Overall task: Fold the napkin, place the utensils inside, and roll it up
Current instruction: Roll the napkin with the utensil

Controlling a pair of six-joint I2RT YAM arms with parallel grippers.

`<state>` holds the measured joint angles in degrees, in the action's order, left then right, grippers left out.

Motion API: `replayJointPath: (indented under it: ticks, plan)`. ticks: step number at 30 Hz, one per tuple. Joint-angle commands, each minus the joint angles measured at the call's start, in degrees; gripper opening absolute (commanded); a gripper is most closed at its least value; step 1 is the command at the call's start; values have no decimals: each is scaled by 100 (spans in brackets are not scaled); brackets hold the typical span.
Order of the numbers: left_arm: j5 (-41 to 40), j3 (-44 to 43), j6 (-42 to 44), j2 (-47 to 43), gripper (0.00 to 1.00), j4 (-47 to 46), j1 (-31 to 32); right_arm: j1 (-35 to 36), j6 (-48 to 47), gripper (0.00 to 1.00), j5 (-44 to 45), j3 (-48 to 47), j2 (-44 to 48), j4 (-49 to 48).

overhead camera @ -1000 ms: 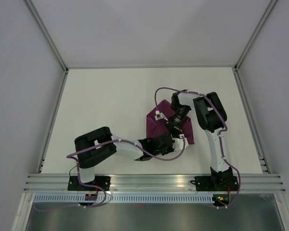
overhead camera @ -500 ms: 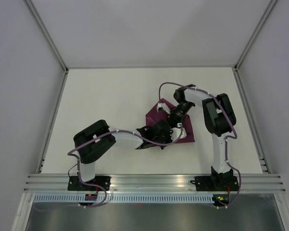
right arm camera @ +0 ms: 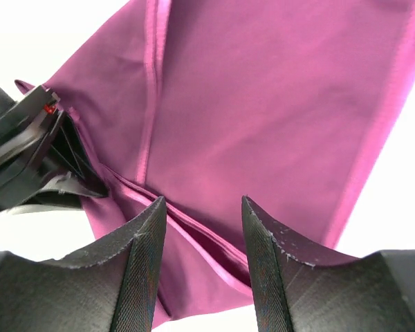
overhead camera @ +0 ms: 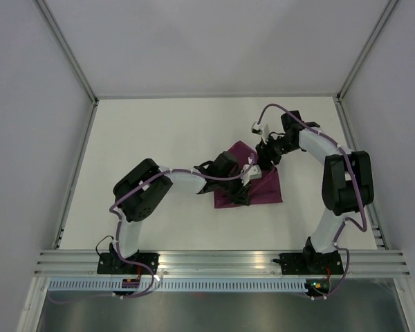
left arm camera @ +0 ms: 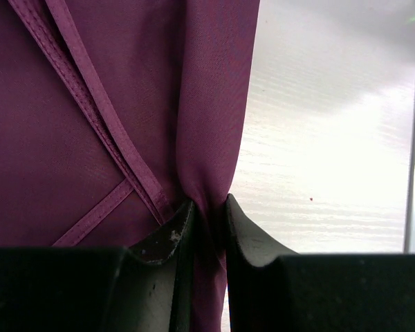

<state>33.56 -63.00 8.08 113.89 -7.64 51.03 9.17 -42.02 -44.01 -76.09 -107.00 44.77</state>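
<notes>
The purple-maroon napkin (overhead camera: 266, 188) lies folded on the white table, a little right of centre. My left gripper (overhead camera: 245, 188) reaches over its left part. In the left wrist view that gripper (left arm camera: 209, 211) is shut on a bunched fold at the napkin's (left arm camera: 90, 104) edge, where hemmed bands cross. My right gripper (overhead camera: 265, 159) hovers over the napkin's far edge. In the right wrist view it (right arm camera: 203, 207) stands open, with the napkin (right arm camera: 263, 104) below its fingers and nothing pinched between them. The left gripper (right arm camera: 28, 152) shows at that view's left. The utensils are out of view.
The white table (overhead camera: 159, 138) is bounded by white walls at the back and both sides. An aluminium rail (overhead camera: 221, 261) carrying both arm bases runs along the near edge. The right arm's purple cable (overhead camera: 277, 111) loops above its wrist.
My right gripper opened, let go of the napkin and pulled back toward the far right. The left gripper held its napkin fold nearly in place, and the cloth now lies flatter.
</notes>
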Motion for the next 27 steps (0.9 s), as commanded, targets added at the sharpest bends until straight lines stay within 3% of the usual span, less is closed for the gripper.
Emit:
replayJointPath:
  ticks: [1, 6, 15, 27]
  plan:
    - [563, -133, -394, 704, 2, 1299, -154, -99, 133, 54, -99, 601, 653, -855]
    - [801, -519, -658, 1004, 2, 1668, -391, -100, -139, 54, 164, 1719, 1855, -1664]
    - [977, -1327, -1045, 1425, 2, 2696, -541, 198, -1247, 55, 296, 3108, 3157, -1454]
    - [1231, -1979, -1195, 1848, 2, 3181, -567, 1403, -1010, 57, 1183, 4023, 3493, -2235]
